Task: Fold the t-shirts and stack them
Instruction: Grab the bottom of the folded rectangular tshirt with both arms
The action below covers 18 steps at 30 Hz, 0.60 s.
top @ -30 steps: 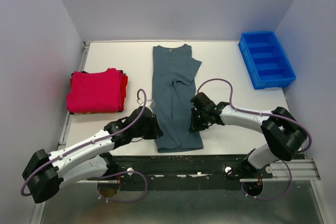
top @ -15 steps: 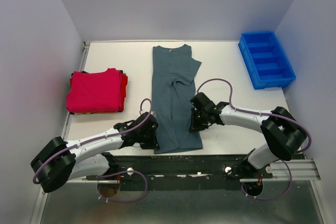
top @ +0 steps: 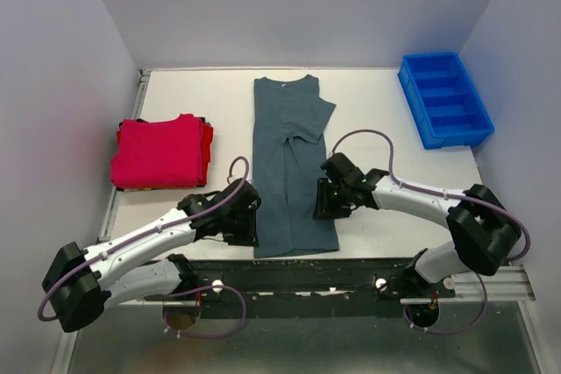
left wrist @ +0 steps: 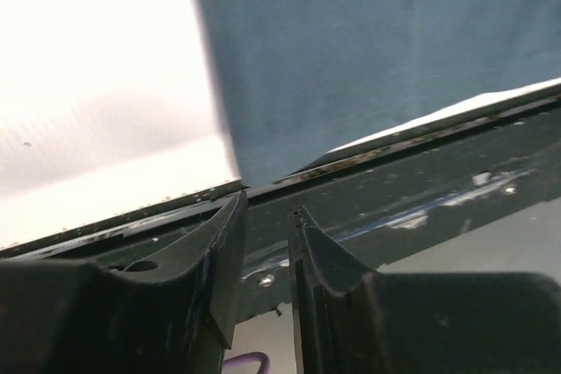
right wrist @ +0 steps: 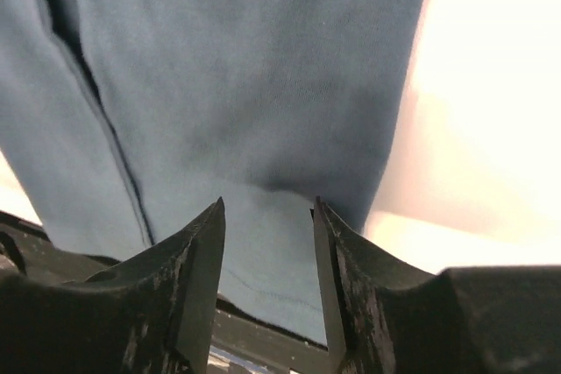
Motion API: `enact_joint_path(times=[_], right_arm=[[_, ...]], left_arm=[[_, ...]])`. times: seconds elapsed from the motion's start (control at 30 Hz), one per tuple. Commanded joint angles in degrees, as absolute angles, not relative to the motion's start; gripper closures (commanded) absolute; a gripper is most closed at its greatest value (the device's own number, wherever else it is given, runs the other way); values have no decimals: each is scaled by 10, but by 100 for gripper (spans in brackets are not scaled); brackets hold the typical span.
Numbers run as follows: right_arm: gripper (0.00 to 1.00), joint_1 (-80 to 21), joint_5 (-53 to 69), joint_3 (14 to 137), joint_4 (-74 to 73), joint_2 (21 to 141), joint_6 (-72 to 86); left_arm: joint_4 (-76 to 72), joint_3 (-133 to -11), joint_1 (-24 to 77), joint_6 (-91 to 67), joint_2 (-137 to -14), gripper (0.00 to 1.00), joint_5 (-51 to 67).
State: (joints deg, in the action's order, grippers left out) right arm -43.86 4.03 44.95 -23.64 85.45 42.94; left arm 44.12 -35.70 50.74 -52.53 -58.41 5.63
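1. Top view. A dark slate grey-teal cloth t-shirt [top: 289, 172] lies flat mid-table, folded lengthwise into a long strip. Its collar is at the far end and its hem at the near edge of the white table [top: 386, 120].
   - A stack of bright red folded t-shirts [top: 162, 151] sits to the left, well apart from it.
   - A blue plastic compartment bin [top: 444, 98] is in the far right corner.
   - The left gripper [top: 248, 225] is down at the strip's near left corner.
   - The right gripper [top: 323, 203] is at the strip's right edge, near the hem.
   - The fingers' spacing is not readable from up here.

2. Left wrist view. The left gripper [left wrist: 267, 208] has its fingers a narrow gap apart with nothing between them. The grey shirt's [left wrist: 377, 50] hem corner lies just ahead, at the table's [left wrist: 88, 85] front lip.

3. Right wrist view. The right gripper [right wrist: 267, 203] has its fingers standing well apart. The grey cloth [right wrist: 263, 67] lies beyond the gap and is not pinched. Bare table [right wrist: 491, 85] shows to the right.

4. Handling, my guess. The cloth is light and limp and will sag and drag rather than hold shape. The several layers may slide on each other. Best taken at the two hem corners, pinching all the layers low against the table.

5. Hard to make out.
   - Whether either fingertip touches cloth.
   - Whether the hem overhangs the lip.
   - How many shirts are in the red stack.
   - The strip's underside.
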Motion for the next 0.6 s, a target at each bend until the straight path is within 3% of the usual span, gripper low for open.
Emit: enact_joint_path(times=[0.0, 0.3, 0.57], right_arm=[[45, -439, 18, 438, -284, 787, 428], [45, -439, 74, 324, -269, 734, 462], [57, -446, 103, 256, -284, 668, 480]], left_arm=[[458, -361, 495, -511, -551, 62, 48], [344, -247, 490, -588, -530, 56, 107], [318, -237, 490, -604, -527, 55, 116]])
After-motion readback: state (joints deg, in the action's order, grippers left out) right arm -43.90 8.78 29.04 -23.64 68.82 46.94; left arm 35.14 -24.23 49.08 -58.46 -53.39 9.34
